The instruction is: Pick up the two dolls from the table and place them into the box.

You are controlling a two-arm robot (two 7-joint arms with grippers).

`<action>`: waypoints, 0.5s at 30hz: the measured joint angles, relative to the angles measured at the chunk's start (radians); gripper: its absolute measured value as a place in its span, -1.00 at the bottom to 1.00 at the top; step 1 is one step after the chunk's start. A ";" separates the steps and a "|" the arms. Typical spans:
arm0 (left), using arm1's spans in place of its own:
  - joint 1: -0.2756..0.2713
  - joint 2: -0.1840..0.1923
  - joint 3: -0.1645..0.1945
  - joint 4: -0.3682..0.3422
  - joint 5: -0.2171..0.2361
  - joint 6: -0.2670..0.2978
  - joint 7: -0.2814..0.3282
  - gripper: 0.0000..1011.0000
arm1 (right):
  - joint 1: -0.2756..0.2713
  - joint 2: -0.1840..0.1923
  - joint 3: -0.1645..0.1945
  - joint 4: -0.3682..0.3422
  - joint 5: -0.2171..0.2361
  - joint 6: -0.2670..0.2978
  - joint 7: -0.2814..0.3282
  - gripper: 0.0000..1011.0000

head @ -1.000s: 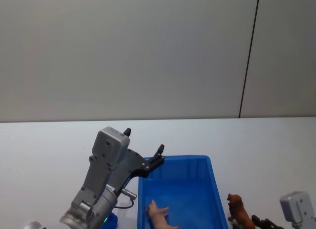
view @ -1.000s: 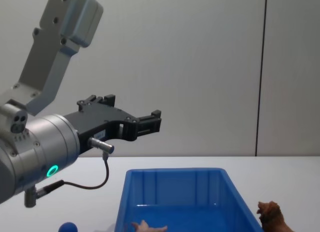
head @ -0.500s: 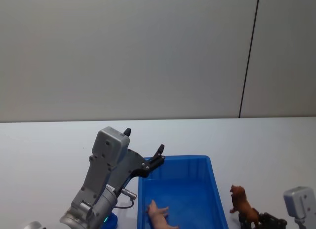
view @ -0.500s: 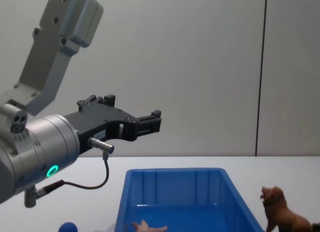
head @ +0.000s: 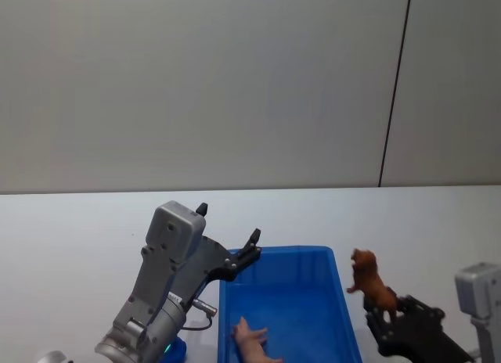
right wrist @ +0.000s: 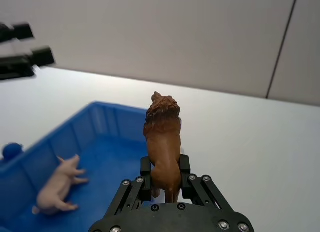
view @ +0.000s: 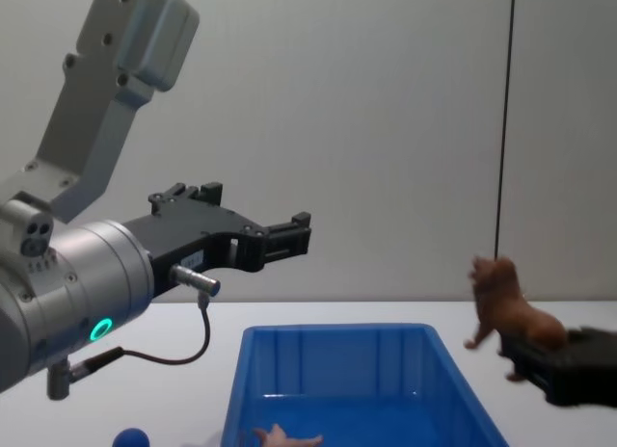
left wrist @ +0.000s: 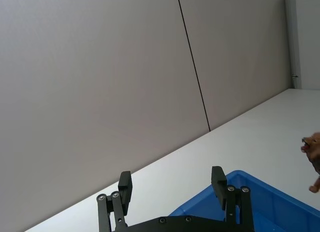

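My right gripper (head: 385, 307) is shut on the shaggy reddish-brown doll (head: 366, 278), a lion, and holds it in the air just right of the box (head: 341, 300), above rim height. In the right wrist view the lion (right wrist: 162, 137) stands upright between the fingers (right wrist: 146, 167). The pale pink doll (head: 252, 337), a pig, lies on the box floor near the front left. My left gripper (head: 252, 244) hangs open and holds nothing over the box's far-left corner, well above it in the chest view (view: 301, 233). A blue rounded doll (view: 130, 437) sits on the table (head: 78, 230) left of the box.
The left arm's large grey body (view: 77, 293) fills the space left of the box. The white tabletop stretches behind and right of the box up to a plain grey wall (head: 235, 81).
My right gripper has risen with the lion and carried it left, from low beside the box's front right to above rim height at its right wall. The left arm has not moved.
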 joint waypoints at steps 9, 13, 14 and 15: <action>0.000 0.000 0.000 0.000 0.000 0.000 0.000 0.98 | 0.043 -0.039 -0.024 -0.005 -0.018 -0.006 0.051 -0.40; 0.000 0.000 0.000 0.000 0.000 0.000 0.000 0.98 | 0.064 -0.058 -0.035 0.010 -0.034 -0.006 0.071 -0.39; 0.000 0.000 0.000 0.000 0.000 0.000 0.000 0.98 | 0.067 -0.060 -0.037 0.013 -0.036 -0.006 0.074 -0.36; 0.000 0.000 0.000 0.000 0.000 0.000 0.000 0.98 | 0.070 -0.062 -0.038 0.015 -0.038 -0.005 0.076 -0.32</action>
